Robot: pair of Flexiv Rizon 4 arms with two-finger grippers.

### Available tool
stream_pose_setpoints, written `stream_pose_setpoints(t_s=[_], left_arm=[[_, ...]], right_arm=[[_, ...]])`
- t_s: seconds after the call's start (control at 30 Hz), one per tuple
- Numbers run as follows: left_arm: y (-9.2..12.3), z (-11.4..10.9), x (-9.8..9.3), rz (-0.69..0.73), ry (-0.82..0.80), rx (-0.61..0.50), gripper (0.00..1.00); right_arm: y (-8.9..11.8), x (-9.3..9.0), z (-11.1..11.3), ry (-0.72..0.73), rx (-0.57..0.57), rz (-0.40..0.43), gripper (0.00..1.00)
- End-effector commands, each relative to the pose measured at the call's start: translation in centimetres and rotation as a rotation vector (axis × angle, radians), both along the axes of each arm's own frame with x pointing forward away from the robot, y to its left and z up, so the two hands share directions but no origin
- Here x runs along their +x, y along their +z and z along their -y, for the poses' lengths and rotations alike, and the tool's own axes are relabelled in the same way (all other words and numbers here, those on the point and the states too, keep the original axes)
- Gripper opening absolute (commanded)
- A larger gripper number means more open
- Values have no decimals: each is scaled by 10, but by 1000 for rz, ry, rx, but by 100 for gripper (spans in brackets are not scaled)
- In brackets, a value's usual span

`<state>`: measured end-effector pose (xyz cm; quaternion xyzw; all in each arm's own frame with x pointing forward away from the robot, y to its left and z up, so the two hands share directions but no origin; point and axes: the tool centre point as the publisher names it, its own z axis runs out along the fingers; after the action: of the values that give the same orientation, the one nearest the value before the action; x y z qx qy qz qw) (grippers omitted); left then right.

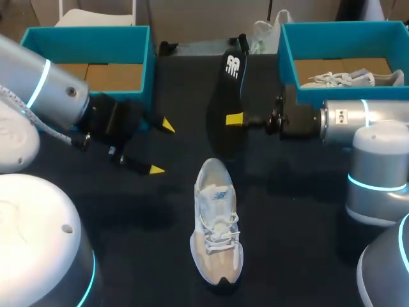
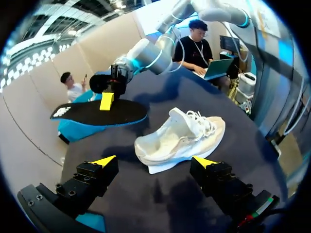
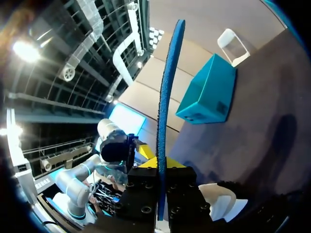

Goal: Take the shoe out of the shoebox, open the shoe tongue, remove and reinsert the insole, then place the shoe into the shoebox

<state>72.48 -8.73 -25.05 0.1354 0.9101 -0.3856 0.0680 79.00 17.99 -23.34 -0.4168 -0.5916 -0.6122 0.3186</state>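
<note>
A white shoe [image 1: 216,230] stands on the dark table in the middle, toe toward the front edge; in the left wrist view the shoe [image 2: 180,138] lies just ahead of my fingers. My right gripper [image 1: 234,119] is shut on the black insole [image 1: 233,80] and holds it in the air behind the shoe. In the right wrist view the insole [image 3: 167,107] shows edge-on with its blue underside, pinched in my right gripper [image 3: 161,167]. My left gripper [image 1: 162,147] stands wide open to the left of the shoe, holding nothing. The left wrist view also shows the insole [image 2: 99,112].
A teal shoebox [image 1: 144,61] stands at the back left. Another teal shoebox [image 1: 287,64] at the back right holds a second white shoe [image 1: 351,78]. Bare dark table lies around the shoe.
</note>
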Motion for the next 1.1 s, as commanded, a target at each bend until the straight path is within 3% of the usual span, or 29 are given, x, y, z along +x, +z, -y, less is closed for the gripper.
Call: stream_pose_setpoints(t_s=[0.03,0.07,0.47,0.9,1.1], left_arm=[[-11,14,4,-148,123,159,100],[-15,15,3,-116,161,242,100],[-15,15,3,-116,161,242,100],[-62,17,-15,-185,217,264,100],[-62,17,-15,-185,217,264,100]], right_arm=[[-15,-7,-7,-23,28,19,0],[-18,-8,-8,-25,28,18,0],[-22,-9,-9,-31,27,14,0],[-44,-14,-14,-30,116,111,0],[-44,-14,-14,-30,116,111,0]])
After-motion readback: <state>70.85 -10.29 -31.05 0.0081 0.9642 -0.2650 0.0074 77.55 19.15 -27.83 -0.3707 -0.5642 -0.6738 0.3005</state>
